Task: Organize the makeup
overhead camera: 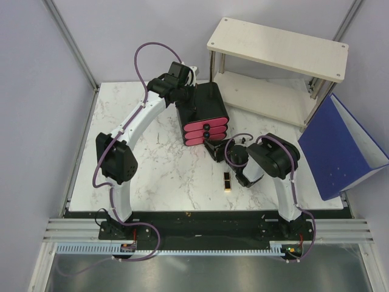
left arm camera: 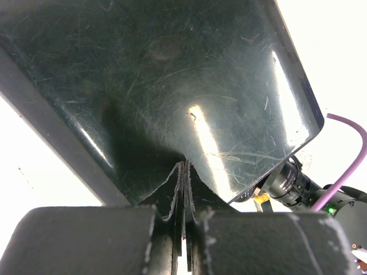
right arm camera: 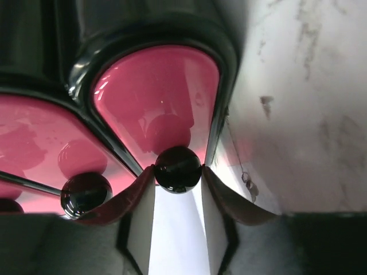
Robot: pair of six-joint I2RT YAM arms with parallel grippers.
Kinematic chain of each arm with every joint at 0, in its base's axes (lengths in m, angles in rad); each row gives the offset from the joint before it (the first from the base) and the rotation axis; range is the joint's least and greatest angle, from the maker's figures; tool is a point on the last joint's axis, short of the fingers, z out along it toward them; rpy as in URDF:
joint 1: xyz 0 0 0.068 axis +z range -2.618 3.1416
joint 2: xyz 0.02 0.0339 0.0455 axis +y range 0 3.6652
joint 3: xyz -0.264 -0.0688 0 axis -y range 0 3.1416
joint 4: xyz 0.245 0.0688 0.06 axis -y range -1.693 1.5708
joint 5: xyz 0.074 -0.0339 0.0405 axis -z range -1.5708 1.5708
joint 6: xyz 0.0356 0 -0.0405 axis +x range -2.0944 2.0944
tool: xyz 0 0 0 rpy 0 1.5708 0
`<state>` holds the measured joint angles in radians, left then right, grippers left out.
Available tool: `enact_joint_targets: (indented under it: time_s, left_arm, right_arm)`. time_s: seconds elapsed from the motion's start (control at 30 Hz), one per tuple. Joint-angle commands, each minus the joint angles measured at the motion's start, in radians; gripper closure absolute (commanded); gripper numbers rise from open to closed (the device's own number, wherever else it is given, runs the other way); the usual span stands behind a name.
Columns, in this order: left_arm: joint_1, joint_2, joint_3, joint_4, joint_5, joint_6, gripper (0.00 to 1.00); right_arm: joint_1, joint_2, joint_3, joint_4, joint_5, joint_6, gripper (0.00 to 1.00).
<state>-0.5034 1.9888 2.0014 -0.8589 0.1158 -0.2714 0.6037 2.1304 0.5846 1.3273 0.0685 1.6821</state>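
A: Entry, largest first. Marble bench [overhead camera: 158, 170] fills the middle of the top frame; a pale two-tier shelf [overhead camera: 276, 42] stands upper right, and a blue folder [overhead camera: 340, 152] leans at the right edge. What sits centre?

B: The black box [overhead camera: 203, 100], lying just above centre, with its pink drawers [overhead camera: 205, 131] facing the lower edge of the frame. Both arms are on it.

A: Left end effector [left arm camera: 184, 172]?

B: Clenched, fingers pressed together with nothing between them. The tips bear against the box's glossy black top face, left of its middle in the top frame. I judge it a brace.

A: Right end effector [right arm camera: 178, 172]?

B: Grasping a round black knob [right arm camera: 178, 168] on an end drawer, one finger on each side. A second knob [right arm camera: 86, 193] shows lower left in the wrist frame.

A: Step in hand?

B: Opening a drawer to receive makeup, by my reading. The next move calls for a straight pull toward the lower edge while the left arm holds the box from sliding.

A: And the makeup?

B: Only the black-gold lipstick [overhead camera: 227, 180] is visible. It lies flat on the bench, below centre, near the right end effector but below and slightly right of it, not touching. It is well apart from the left one. Other pieces: not seen.
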Motion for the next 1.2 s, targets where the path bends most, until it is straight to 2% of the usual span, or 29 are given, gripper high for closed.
enact_joint_targets:
  time_s: [0.0,0.07,0.13,0.27,0.3,0.33,0.77,1.0,1.1,1.13,1.17]
  left_arm:
    - [0.003,0.039,-0.043,-0.134,-0.025,0.052,0.98]
    - [0.005,0.041,-0.041,-0.135,-0.025,0.054,0.98]
    - [0.005,0.042,-0.041,-0.138,-0.027,0.055,0.98]
    - [0.005,0.048,-0.041,-0.144,-0.033,0.058,0.98]
    - [0.005,0.050,-0.041,-0.146,-0.033,0.058,0.98]
    - [0.005,0.050,-0.039,-0.146,-0.034,0.058,0.98]
    - [0.005,0.074,-0.032,-0.146,-0.016,0.044,0.98]
    - [0.005,0.082,-0.018,-0.146,-0.011,0.046,0.98]
    - [0.005,0.082,-0.016,-0.146,-0.015,0.047,0.98]
    - [0.005,0.082,-0.018,-0.146,-0.016,0.047,0.98]
    - [0.005,0.081,-0.016,-0.147,-0.015,0.047,0.98]
  right_arm:
    - [-0.005,0.065,0.021,-0.045,0.008,0.059,0.63]
    - [-0.007,0.085,0.030,-0.048,0.010,0.080,0.64]
    - [-0.007,0.103,0.040,-0.048,0.010,0.088,0.69]
    - [-0.007,0.108,0.043,-0.054,-0.007,0.093,0.91]
    - [-0.007,0.105,0.040,-0.054,-0.012,0.091,0.99]
    - [-0.005,0.097,0.028,-0.059,-0.016,0.093,1.00]
    - [0.007,-0.038,-0.187,-0.060,-0.111,0.100,1.00]
    - [0.065,-0.096,-0.305,-0.013,-0.121,0.142,1.00]
    - [0.087,-0.145,-0.319,-0.060,-0.133,0.130,1.00]
    - [0.088,-0.162,-0.316,-0.077,-0.144,0.116,0.96]
    - [0.087,-0.206,-0.306,-0.121,-0.145,0.078,0.79]
